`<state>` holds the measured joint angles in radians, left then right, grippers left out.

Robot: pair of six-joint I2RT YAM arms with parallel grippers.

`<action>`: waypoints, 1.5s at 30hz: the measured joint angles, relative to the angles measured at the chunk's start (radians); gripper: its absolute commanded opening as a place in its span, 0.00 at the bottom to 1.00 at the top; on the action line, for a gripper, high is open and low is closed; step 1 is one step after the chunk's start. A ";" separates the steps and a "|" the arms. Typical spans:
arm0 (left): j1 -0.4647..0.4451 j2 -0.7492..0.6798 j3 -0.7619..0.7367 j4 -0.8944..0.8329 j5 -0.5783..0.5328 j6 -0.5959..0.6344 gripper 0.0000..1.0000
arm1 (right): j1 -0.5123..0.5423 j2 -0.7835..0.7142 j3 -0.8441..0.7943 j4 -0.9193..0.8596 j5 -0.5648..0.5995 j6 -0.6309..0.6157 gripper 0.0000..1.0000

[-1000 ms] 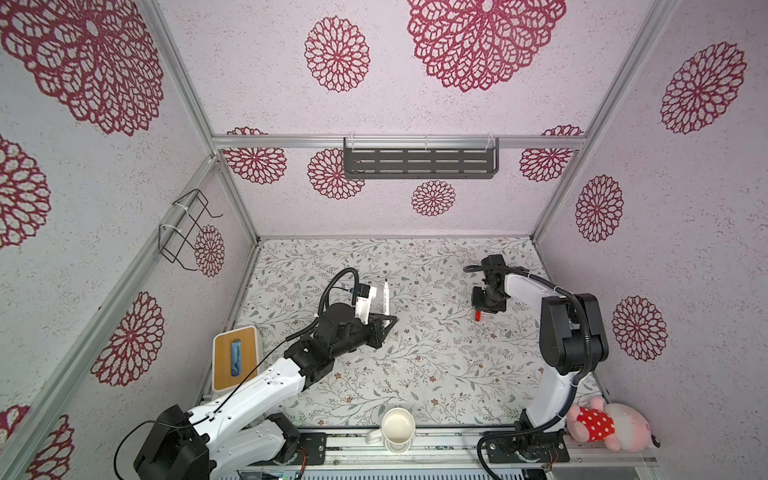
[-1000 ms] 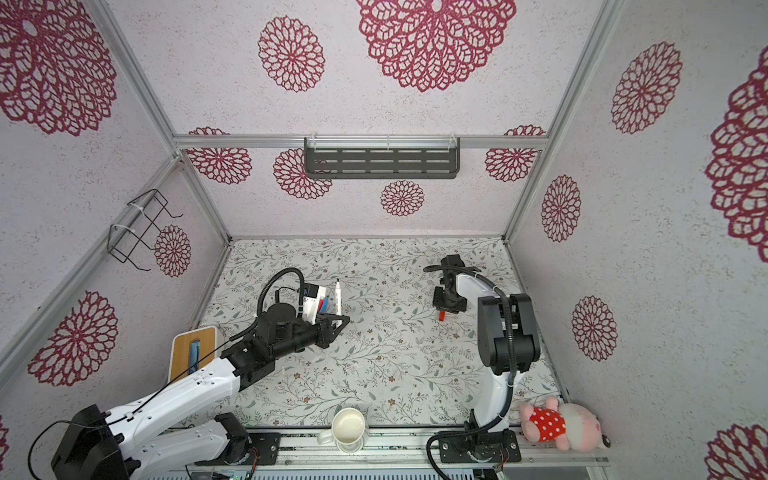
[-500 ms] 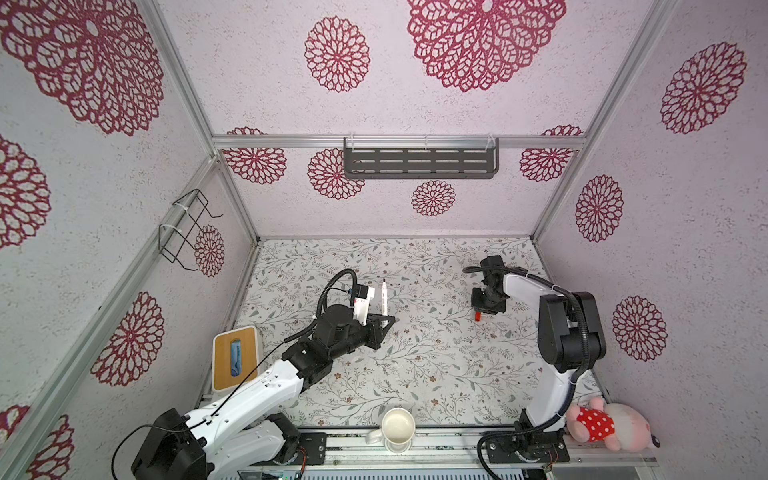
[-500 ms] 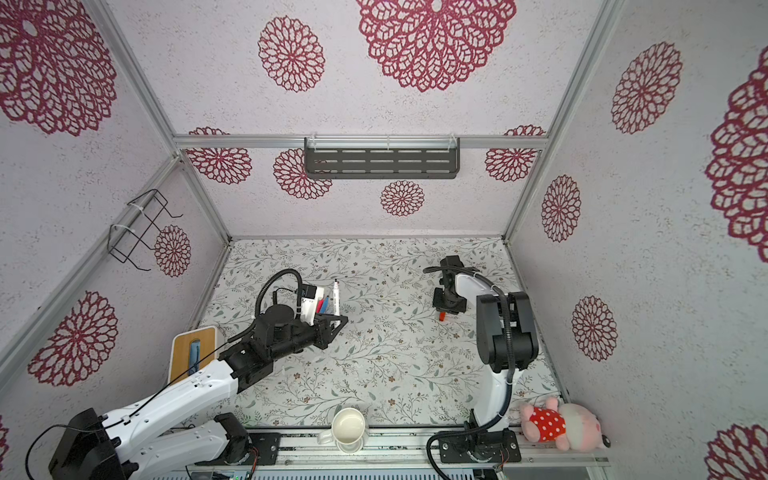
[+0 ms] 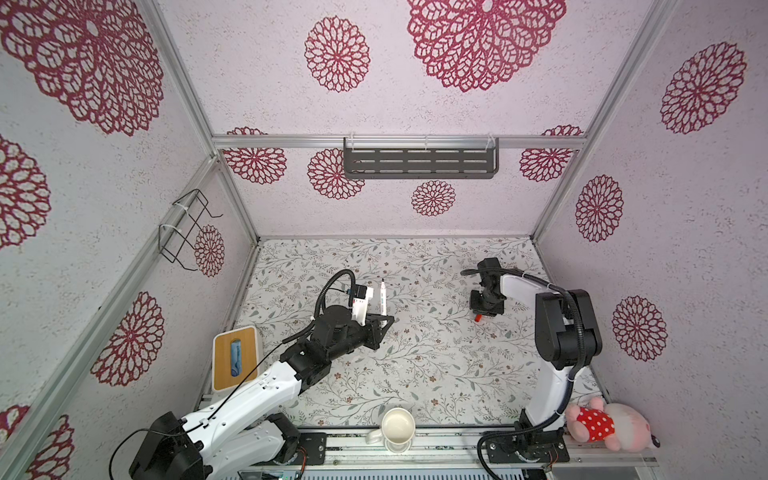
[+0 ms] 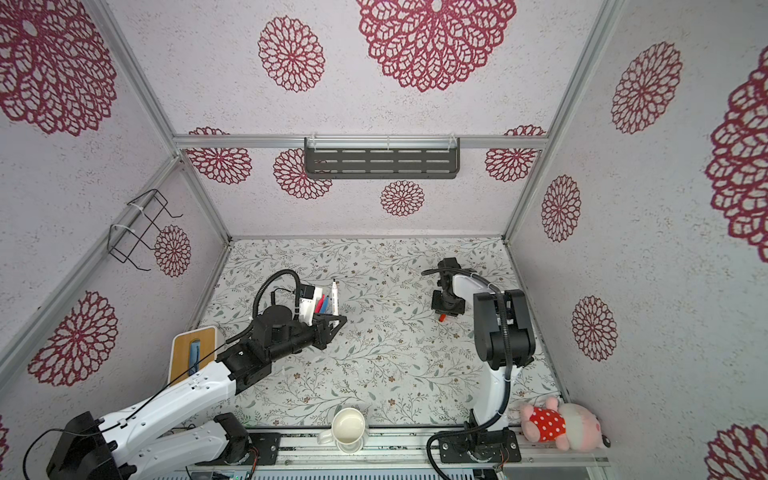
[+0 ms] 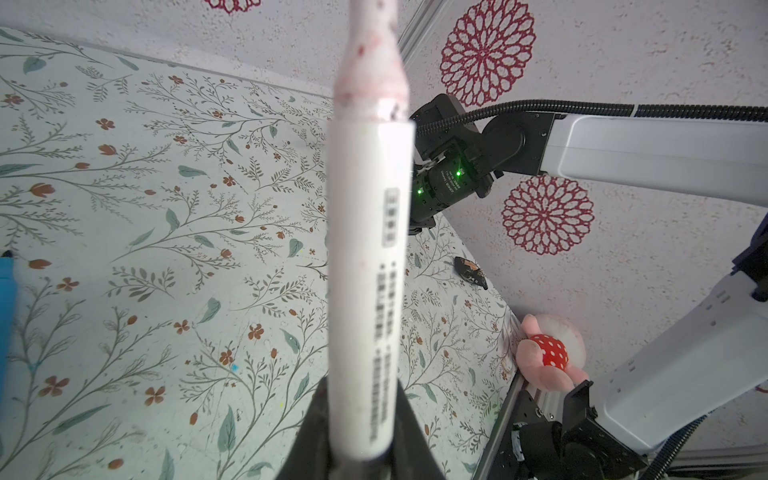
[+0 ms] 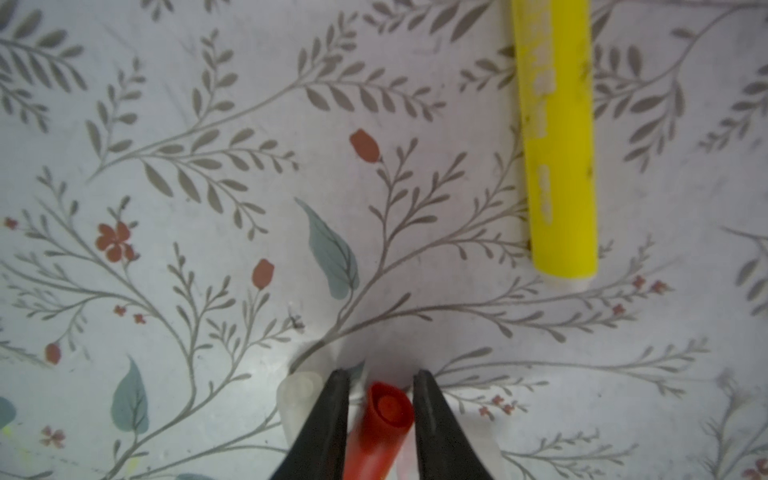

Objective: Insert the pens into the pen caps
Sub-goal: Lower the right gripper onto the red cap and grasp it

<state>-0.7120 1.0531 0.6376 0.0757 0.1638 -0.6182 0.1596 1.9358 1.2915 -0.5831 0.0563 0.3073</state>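
The right gripper point(image 8: 380, 386) sits low over the worktop point(image 8: 208, 270). Its jaws are narrowly parted, one on each side of the red cap point(image 8: 386, 411). A sliver of gap shows on one side, so I judge the cap straddled, not pinched. The cap's long axis runs along the jaws, with its open mouth facing out past their tips. In both top views it pokes out at 6 o'clock from the gripper.

A clear cap point(image 8: 297, 395) lies just beside one jaw. A yellow pen point(image 8: 557, 145) lies near, touching neither cap, roughly parallel to the red cap.

Farther off, at 9 o'clock across the worktop, the left gripper point(image 5: 384, 319) is clamped on the white pen point(image 5: 382, 297). The barrel runs toward 12 o'clock and the nib end is free.

Judgement: your right arm is far nearer the cap. Close squarely across its width, then turn its mouth toward 9 o'clock to meet the nib.
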 measured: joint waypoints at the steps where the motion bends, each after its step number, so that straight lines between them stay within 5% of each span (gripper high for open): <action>1: 0.000 0.000 0.000 0.000 -0.001 0.001 0.00 | 0.002 0.000 -0.001 0.002 0.001 0.001 0.32; 34: 0.008 -0.045 -0.016 -0.014 -0.025 0.009 0.00 | 0.061 -0.068 -0.106 0.059 0.071 0.088 0.33; 45: 0.011 -0.048 -0.020 -0.014 -0.025 0.014 0.00 | 0.067 -0.070 -0.108 0.066 0.071 0.089 0.21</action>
<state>-0.7010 1.0054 0.6178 0.0612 0.1387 -0.6037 0.2268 1.8660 1.1839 -0.5175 0.1272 0.3962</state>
